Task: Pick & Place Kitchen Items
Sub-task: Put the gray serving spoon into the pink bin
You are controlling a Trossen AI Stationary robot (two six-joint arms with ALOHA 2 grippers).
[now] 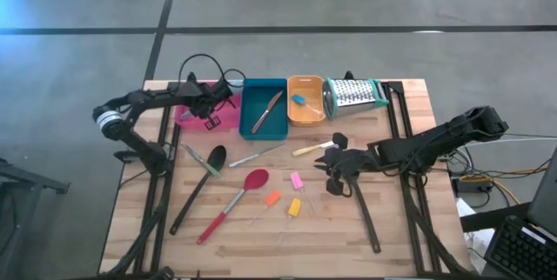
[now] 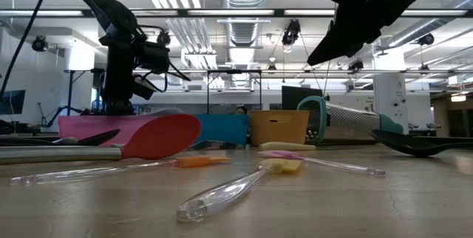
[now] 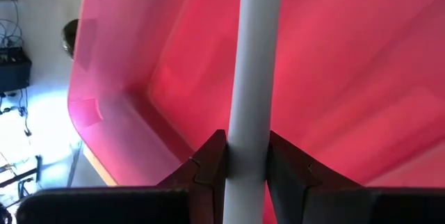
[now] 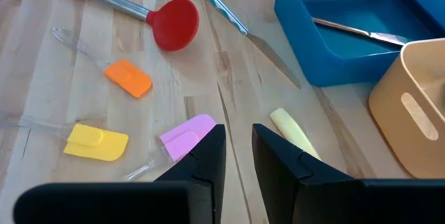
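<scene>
My left gripper (image 1: 211, 97) is over the pink tray (image 1: 193, 116) at the table's far left, shut on a pale grey utensil handle (image 3: 254, 57). My right gripper (image 1: 335, 163) hangs above the table right of centre, its fingers (image 4: 208, 156) a little apart with nothing between them. A black spoon lies on the table beneath that arm. On the wood lie a black ladle (image 1: 198, 184), a red spoon (image 1: 233, 202), a knife (image 1: 252, 156), and small pink (image 4: 188, 133), orange (image 4: 128, 78) and yellow (image 4: 97, 142) pieces. My left gripper pinches the pale grey handle (image 3: 249, 130) between its two fingers, which lie across it. The fingers come slanting down from above, over the pink tray. The handle runs on past the fingertips above the tray's floor; both of its ends are out of view.
A teal tray (image 1: 265, 110) holds a knife (image 4: 354, 30). An orange tray (image 1: 305, 102) holds a small blue piece. A grater (image 1: 355, 95) lies at the far right. A pale yellow handle (image 4: 292, 130) rests just ahead of my right gripper. The near strip of the table is bare wood.
</scene>
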